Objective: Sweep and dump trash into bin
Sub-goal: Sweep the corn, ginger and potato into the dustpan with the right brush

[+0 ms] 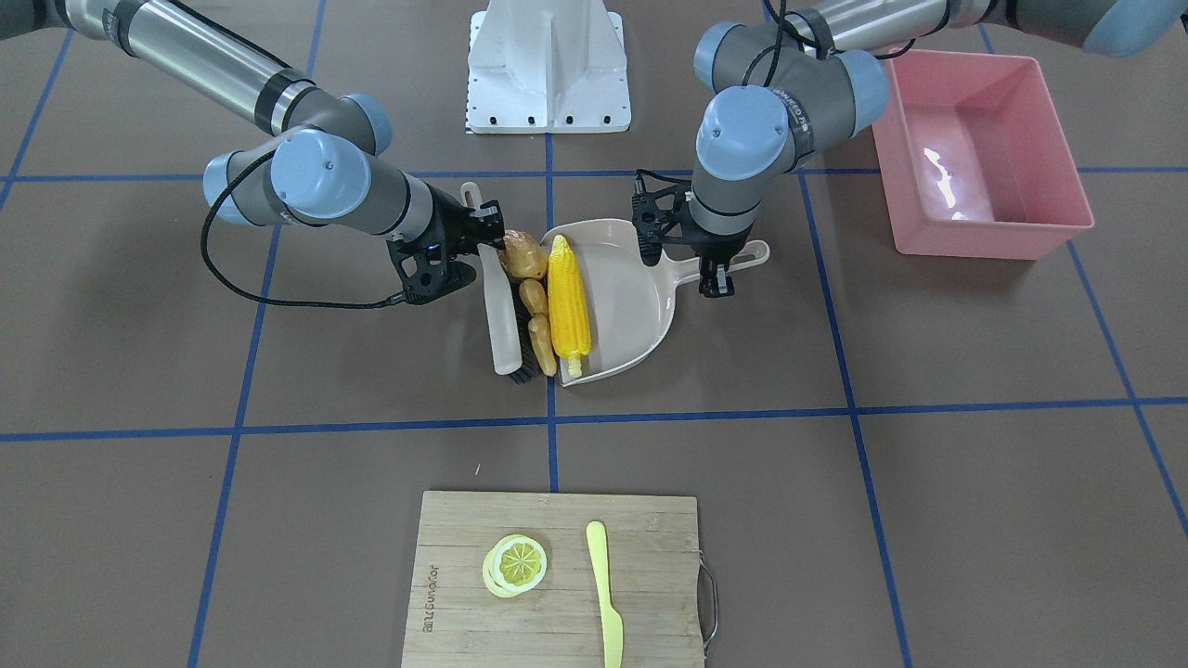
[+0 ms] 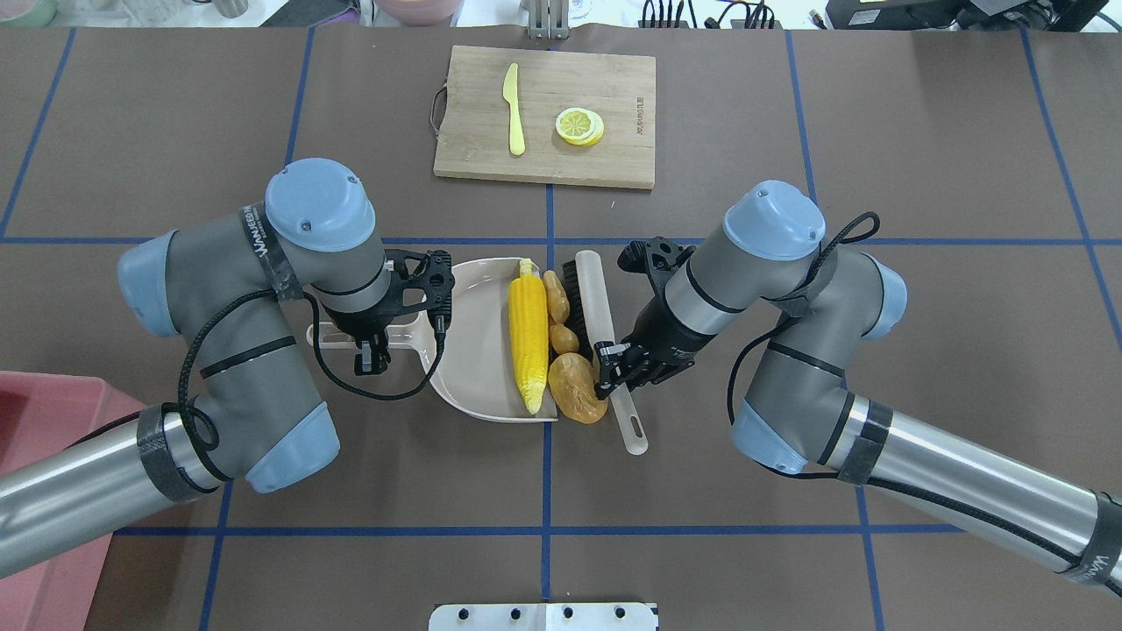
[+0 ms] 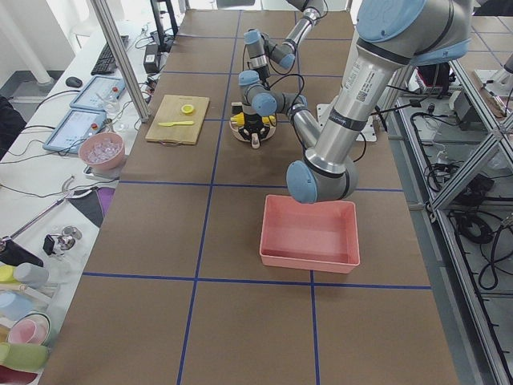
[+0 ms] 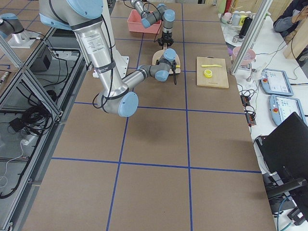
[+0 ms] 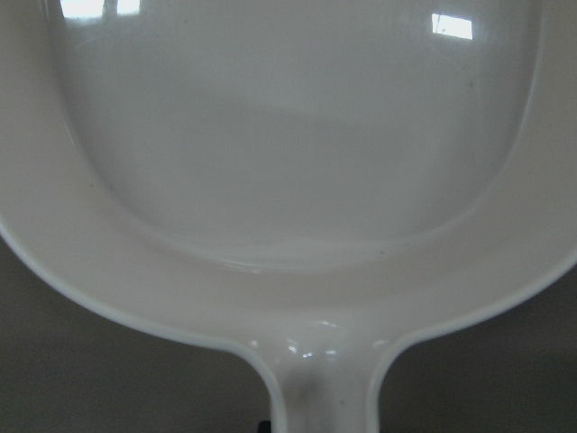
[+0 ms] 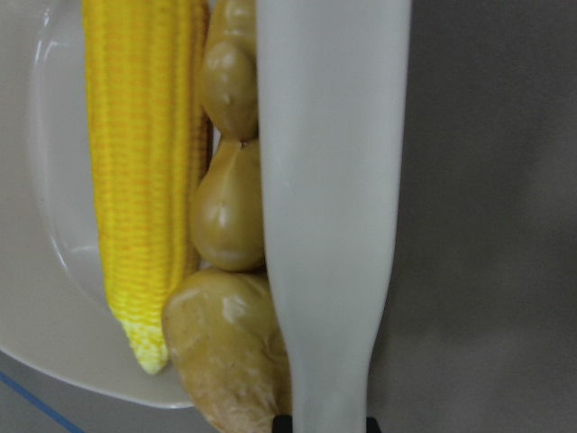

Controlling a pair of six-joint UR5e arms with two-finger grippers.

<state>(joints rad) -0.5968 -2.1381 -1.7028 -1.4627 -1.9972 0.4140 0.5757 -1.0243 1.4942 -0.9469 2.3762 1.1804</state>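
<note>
presently, on the brown table (image 1: 835, 520) crossed with blue tape lines:

- left gripper (image 2: 372, 353): fingers closed about the handle of the beige-grey dustpan (image 2: 473, 359). the pan lay flat, its open mouth turned toward the right arm.
- right gripper (image 2: 614, 368): clamped on the pale handle of a brush (image 2: 599, 302). the brush lay lengthwise along the pan's mouth, black bristles facing it.
- corn cob (image 2: 529, 337): yellow. it lay on the pan just inside the open edge, parallel to the brush.
- ginger root (image 2: 558, 315): tan and knobbly, wedged between corn and brush, touching both in the right wrist view. whether it rested on the pan's lip or on the table could not be told.
- potato (image 2: 576, 388): brown-orange, at the end of the row nearest the robot. it sat against the brush handle and beside the corn's tip, partly over the pan's edge.
- bin (image 1: 974, 158): pink tub, upright, glossy inside. it stood on the robot's left side, well apart from the pan.
- cutting board (image 1: 557, 575): wooden, at the table's far side from the robot. it bore a lemon slice (image 1: 513, 564) and a pale yellow knife (image 1: 605, 594), the two lying apart.
</note>
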